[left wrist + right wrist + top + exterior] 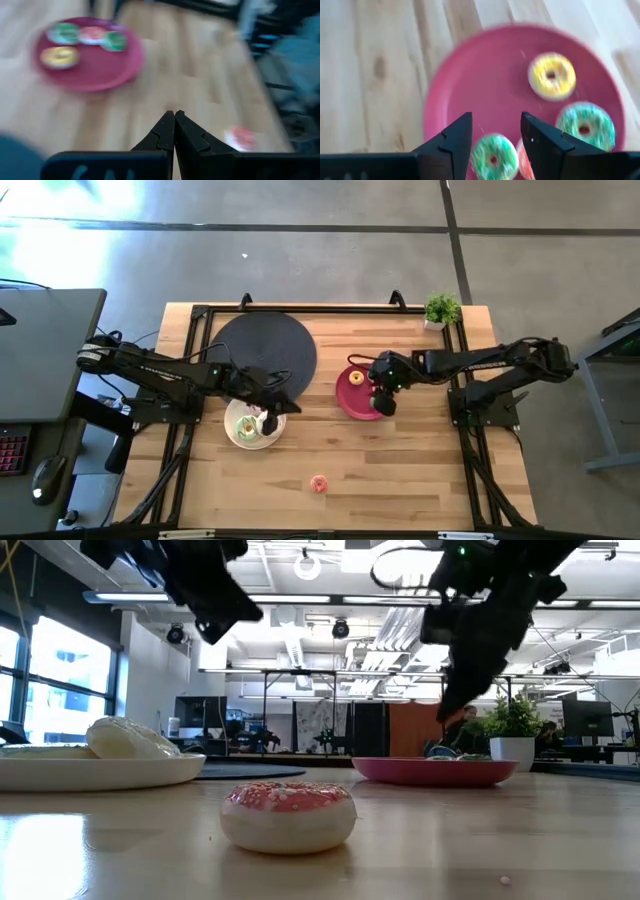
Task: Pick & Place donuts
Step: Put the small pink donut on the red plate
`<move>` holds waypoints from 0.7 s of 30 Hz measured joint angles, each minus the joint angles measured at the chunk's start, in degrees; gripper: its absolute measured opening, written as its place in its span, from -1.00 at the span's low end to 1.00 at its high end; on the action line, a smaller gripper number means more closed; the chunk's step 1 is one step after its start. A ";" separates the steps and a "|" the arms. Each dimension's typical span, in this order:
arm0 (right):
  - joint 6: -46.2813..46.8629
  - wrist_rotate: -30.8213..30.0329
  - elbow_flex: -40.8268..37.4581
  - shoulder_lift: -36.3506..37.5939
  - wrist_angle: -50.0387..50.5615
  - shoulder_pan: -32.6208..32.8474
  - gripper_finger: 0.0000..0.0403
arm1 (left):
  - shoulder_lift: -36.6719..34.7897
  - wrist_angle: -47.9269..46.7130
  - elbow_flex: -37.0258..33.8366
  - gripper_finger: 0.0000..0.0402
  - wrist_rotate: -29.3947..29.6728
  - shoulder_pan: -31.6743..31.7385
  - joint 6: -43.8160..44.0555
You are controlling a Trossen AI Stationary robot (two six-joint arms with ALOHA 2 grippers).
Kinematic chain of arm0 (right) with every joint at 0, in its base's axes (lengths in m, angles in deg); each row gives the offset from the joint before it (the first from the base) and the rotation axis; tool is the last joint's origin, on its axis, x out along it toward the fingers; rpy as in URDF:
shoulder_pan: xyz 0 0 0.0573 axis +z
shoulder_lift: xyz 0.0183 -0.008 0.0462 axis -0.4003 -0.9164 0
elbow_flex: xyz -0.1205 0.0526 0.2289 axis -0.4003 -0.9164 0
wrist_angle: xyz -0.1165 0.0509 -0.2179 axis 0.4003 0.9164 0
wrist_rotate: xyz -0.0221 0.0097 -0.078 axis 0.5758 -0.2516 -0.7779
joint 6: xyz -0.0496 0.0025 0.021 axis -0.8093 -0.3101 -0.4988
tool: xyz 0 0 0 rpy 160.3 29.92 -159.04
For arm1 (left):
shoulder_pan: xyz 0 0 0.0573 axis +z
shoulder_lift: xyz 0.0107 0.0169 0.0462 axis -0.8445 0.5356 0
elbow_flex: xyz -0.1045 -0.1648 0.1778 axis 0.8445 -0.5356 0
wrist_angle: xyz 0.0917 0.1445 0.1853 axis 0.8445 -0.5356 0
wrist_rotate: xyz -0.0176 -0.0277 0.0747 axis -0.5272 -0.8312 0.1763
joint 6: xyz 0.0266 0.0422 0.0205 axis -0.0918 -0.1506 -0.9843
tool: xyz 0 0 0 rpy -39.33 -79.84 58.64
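Four small donuts lie on the pink plate (470,80): a yellow donut (551,76), a green donut (585,125), a second green donut (494,156) and an orange-pink donut (524,161). My right gripper (495,132) hovers open over this plate (352,392), its fingers standing either side of the second green donut. My left gripper (174,122) is shut and empty, above the right edge of the white plate (240,435), where larger donuts (262,420) rest. One pink-iced donut (288,815) lies alone on the wood near the table's near edge (319,484).
A black round disc (265,350) lies flat behind the white plate. A small potted plant (441,310) stands at the far right corner. Bare wood stretches between the two plates and along the near edge around the lone donut. Black frame rails run along the table's sides.
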 joint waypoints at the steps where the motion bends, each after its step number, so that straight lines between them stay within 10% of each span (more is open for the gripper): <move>1: -0.73 -0.02 0.35 0.00 -0.84 0.34 -0.22 | 0.38 1.03 0.00 -1.00 -2.86 -0.06 -0.02; 21: -1.96 -6.24 0.46 0.01 -8.26 6.69 -0.22 | 33.44 8.18 17.75 -0.20 -7.72 -12.43 -9.07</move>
